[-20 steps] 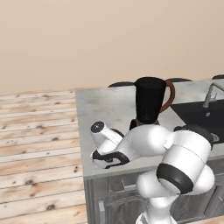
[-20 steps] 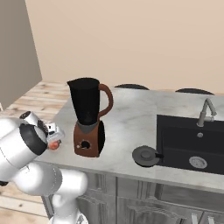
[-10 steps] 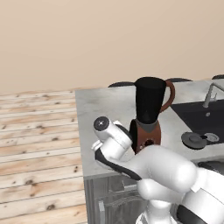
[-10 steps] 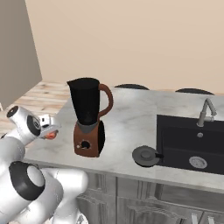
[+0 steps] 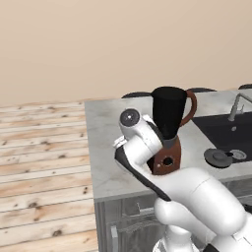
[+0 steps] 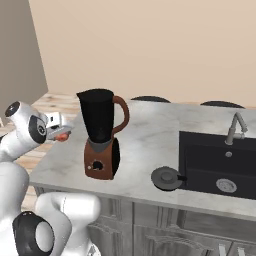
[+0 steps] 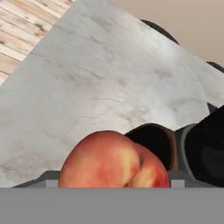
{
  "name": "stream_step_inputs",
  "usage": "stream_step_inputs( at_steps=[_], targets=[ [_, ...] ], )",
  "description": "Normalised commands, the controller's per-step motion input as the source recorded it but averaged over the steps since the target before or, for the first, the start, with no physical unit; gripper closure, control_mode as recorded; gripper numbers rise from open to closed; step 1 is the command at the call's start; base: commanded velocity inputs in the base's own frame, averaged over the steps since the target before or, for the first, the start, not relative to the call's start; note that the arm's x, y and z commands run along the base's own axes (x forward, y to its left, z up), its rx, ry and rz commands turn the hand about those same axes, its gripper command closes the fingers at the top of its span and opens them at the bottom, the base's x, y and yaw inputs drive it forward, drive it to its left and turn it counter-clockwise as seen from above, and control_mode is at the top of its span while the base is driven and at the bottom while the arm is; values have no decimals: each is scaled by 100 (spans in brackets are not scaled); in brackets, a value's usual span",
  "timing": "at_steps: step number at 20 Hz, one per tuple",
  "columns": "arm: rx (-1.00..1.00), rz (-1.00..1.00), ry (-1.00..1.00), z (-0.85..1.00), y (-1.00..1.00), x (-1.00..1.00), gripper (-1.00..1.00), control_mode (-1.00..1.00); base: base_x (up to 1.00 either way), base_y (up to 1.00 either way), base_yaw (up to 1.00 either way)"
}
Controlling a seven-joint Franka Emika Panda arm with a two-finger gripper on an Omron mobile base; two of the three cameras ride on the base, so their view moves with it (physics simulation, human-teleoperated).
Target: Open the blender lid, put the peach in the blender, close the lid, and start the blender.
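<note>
End effector (image 6: 61, 134) grips the peach (image 7: 114, 159) in the air left of the blender (image 6: 101, 133), which stands on the grey marble tabletop (image 6: 145, 145) with jar top uncovered, while blender lid (image 6: 166, 178) lies beside the sink (image 6: 220, 160).

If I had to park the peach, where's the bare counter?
Bare marble lies behind the blender toward the wall, and between it and the sink. The front strip by the lid at the sink's edge is tighter. The gripper holds the peach.
</note>
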Motion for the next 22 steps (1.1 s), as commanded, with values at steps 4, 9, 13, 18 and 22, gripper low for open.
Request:
stream_step_inputs(
  at_steps=[4, 9, 13, 18, 22],
  targets=[
    [6, -7, -8, 100, -41, 0, 100, -100, 0, 0, 0],
    [5, -6, -7, 100, -38, 0, 100, -100, 0, 0, 0],
    [2, -4, -5, 100, -32, 0, 100, -100, 0, 0, 0],
    [1, -4, -3, 95, -36, 0, 100, -100, 0, 0, 0],
    [9, 0, 5, 23, -48, 36, 100, -100, 0, 0, 0]
  ],
)
